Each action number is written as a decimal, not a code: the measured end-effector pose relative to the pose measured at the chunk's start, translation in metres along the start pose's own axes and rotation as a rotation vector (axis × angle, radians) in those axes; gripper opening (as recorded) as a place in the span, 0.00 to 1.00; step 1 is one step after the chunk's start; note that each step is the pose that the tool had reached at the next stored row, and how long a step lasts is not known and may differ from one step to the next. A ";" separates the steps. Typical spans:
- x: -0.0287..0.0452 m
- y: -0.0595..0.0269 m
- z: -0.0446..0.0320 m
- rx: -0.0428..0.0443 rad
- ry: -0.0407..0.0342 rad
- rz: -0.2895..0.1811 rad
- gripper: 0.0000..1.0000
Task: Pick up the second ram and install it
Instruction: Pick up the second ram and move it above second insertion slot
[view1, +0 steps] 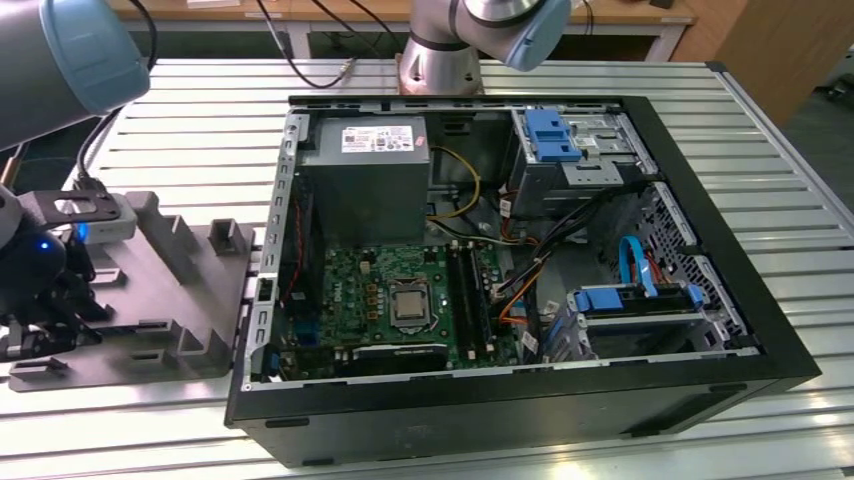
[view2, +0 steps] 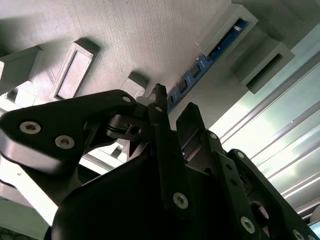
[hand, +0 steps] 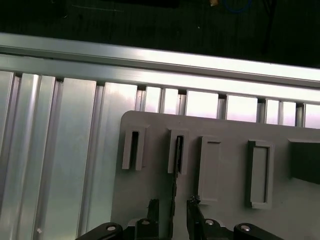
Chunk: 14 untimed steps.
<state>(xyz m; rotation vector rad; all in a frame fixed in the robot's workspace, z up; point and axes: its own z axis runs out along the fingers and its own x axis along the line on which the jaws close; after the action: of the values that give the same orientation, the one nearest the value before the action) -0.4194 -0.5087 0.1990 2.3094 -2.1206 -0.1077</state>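
Standing edge-on in a slot of the grey holder plate (hand: 225, 127), the second ram (hand: 175, 190) is straddled by the gripper (hand: 172, 209); its fingers (hand: 152, 212) are parted, neither seen touching. The ram's far end is hidden by the slot.

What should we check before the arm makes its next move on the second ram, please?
1. The second ram stands in its slot of the grey holder, in the first wrist view: ok.
2. The gripper is centred on the ram, with the fingers on either side: ok.
3. Grip closed on the ram: not ok, gaps show on both sides.
4. The computer case is open and the motherboard is exposed: ok.
5. One of the memory slots is free: cannot tell.
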 end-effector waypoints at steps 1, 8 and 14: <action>0.0000 0.0000 0.0000 0.0001 -0.0001 0.000 0.36; 0.0000 0.0000 -0.0001 -0.0001 -0.0002 0.000 0.34; 0.0001 0.0000 0.0008 0.0002 -0.0003 0.000 0.27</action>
<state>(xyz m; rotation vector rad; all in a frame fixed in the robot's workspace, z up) -0.4194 -0.5088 0.1982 2.3097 -2.1207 -0.1079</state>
